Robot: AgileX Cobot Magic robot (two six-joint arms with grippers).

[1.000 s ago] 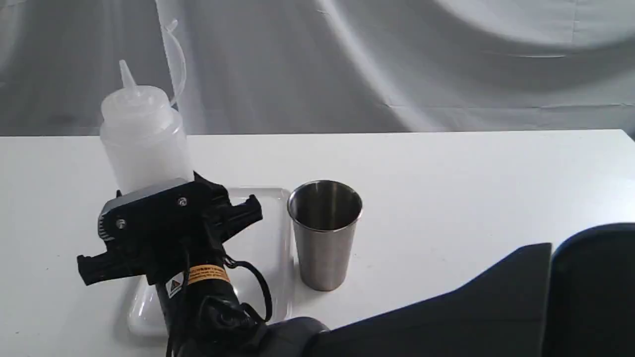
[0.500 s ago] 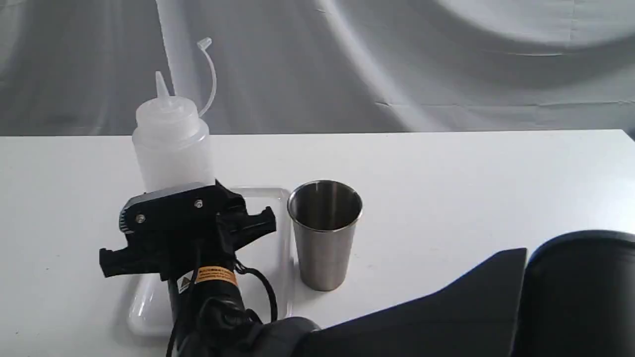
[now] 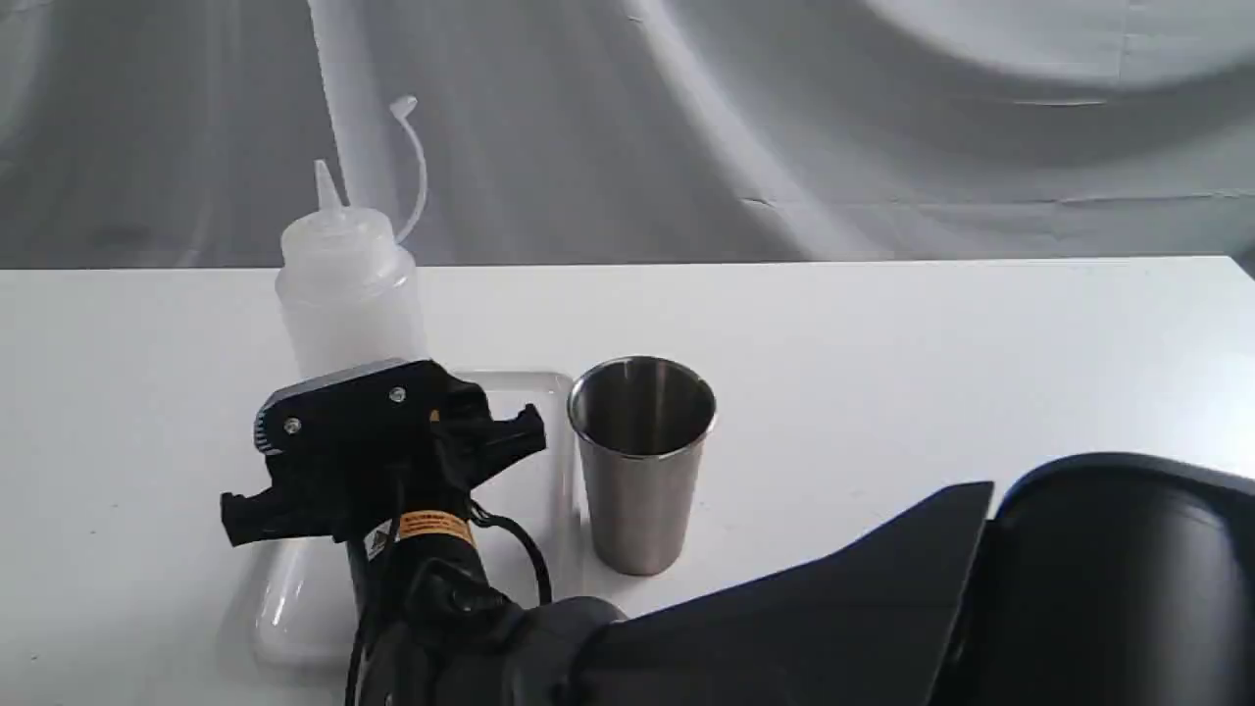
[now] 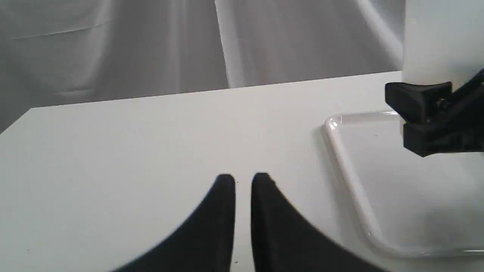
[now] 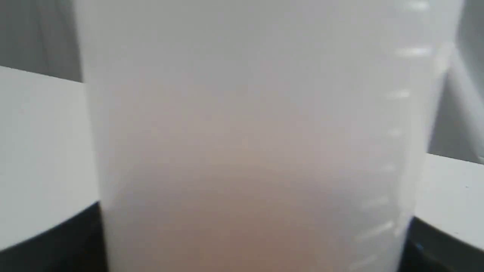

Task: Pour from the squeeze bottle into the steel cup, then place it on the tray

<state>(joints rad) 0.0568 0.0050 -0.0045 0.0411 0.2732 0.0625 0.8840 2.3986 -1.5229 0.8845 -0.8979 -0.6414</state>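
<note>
The squeeze bottle [image 3: 351,284] stands upright over the far part of the tray [image 3: 294,608], its tethered cap curling up behind the nozzle. My right gripper [image 3: 363,392] reaches across from the right and is shut on the bottle's lower body. In the right wrist view the bottle [image 5: 249,113] fills the frame, with a faint pinkish-brown tint low down, between the gripper's fingers [image 5: 56,241]. I cannot tell whether the bottle's base touches the tray. The steel cup [image 3: 642,471] stands just right of the tray. My left gripper [image 4: 244,179] is shut and empty, above the table left of the tray [image 4: 351,181].
The white table [image 3: 931,373] stretches wide to the right of the cup and behind it. A grey cloth backdrop hangs behind the table's far edge. My right arm's dark body [image 3: 980,608] covers the near right corner of the exterior view.
The right gripper carried the bottle rightward and down, and brought it from a slight tilt to upright. The cup and tray stayed put.
</note>
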